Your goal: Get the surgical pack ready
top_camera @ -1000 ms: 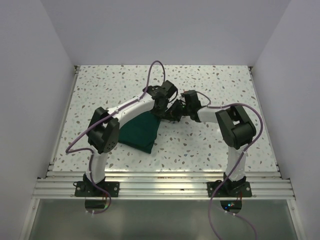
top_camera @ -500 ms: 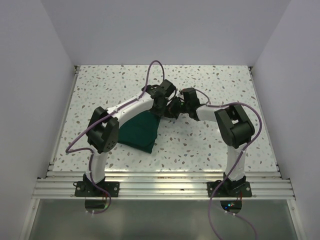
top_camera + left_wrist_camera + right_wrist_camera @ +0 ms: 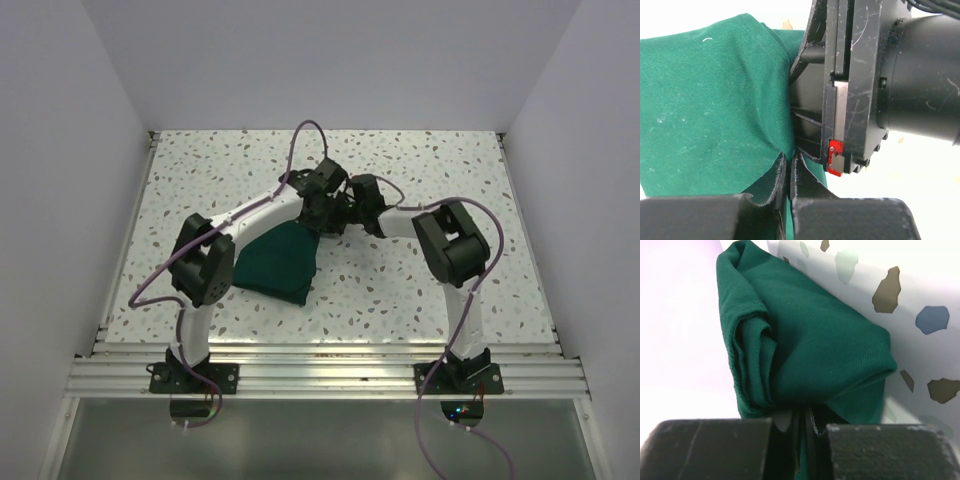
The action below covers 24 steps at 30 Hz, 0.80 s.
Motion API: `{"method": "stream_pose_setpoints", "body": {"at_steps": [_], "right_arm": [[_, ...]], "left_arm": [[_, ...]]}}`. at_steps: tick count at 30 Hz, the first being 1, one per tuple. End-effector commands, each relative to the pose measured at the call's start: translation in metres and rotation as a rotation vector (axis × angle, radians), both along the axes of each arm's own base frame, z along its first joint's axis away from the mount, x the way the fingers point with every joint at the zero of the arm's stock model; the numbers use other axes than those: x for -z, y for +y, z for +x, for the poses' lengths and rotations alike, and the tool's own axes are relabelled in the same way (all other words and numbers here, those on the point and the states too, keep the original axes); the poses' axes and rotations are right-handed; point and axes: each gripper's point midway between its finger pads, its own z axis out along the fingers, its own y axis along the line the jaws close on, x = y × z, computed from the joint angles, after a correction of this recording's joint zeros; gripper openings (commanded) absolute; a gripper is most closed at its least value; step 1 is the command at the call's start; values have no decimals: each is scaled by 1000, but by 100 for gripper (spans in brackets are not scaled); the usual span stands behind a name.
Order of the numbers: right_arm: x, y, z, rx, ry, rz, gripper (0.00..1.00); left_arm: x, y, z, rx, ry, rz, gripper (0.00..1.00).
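The surgical pack (image 3: 275,260) is a dark green cloth lying partly folded on the speckled table, left of centre. Both grippers meet at its far right corner. My left gripper (image 3: 322,214) is shut on a thin edge of the cloth (image 3: 715,100), its fingertips (image 3: 780,172) pinching the fabric. My right gripper (image 3: 346,216) is shut on a bunched fold of the same cloth (image 3: 810,340), which hangs lifted in front of its fingers (image 3: 785,417). In the left wrist view the right gripper's black body (image 3: 860,90) stands close beside the pinch.
The speckled table (image 3: 450,170) is walled in by pale walls at the left, back and right. An aluminium rail (image 3: 320,375) runs along the near edge, carrying both arm bases. Purple cables loop over the arms.
My left gripper has closed onto the cloth edge. The right arm has swung left, its gripper now tight against the left one at the cloth's corner.
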Motion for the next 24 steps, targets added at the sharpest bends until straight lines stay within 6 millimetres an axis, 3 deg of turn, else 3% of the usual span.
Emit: {"method": "stream_pose_setpoints", "body": {"at_steps": [1,3,4,6,7,9,11,13,17,20,21,23,24], "right_arm": [[-12,-6,22,57,-50,-5,6],[-25,-19,19,36,-84,-47,6],[-21,-29,13,29,-47,-75,6],[-37,-40,6,-3,-86,-90,7],[-32,-50,-2,-12,-50,-116,7],[-47,-60,-11,-48,-90,-130,9],[-45,-72,-26,-88,-92,-171,9],[-50,-76,-42,-129,-102,-179,9],[-58,-72,-66,-195,-154,-73,10],[-56,-70,-82,-239,-202,-17,7],[-52,-71,-88,-243,-193,-3,3],[-63,-65,-89,-258,-243,49,0],[-64,-59,-94,-280,-252,61,0]], "left_arm": [[-20,-30,-17,86,12,-153,8],[-22,-28,-19,83,6,-157,23],[-26,-26,-21,78,-3,-167,33],[-34,-23,-22,64,-15,-177,42],[-45,-20,-23,56,-27,-196,48],[-58,-17,-21,46,-52,-220,50],[-80,-15,-17,40,-88,-267,53],[-96,-9,-5,21,-107,-311,51],[-104,-8,13,42,-92,-383,45],[-96,-19,20,83,-46,-457,31],[-87,-20,21,83,-26,-464,22],[-83,-23,29,89,-21,-503,15],[-73,-24,32,87,0,-514,6]]}}
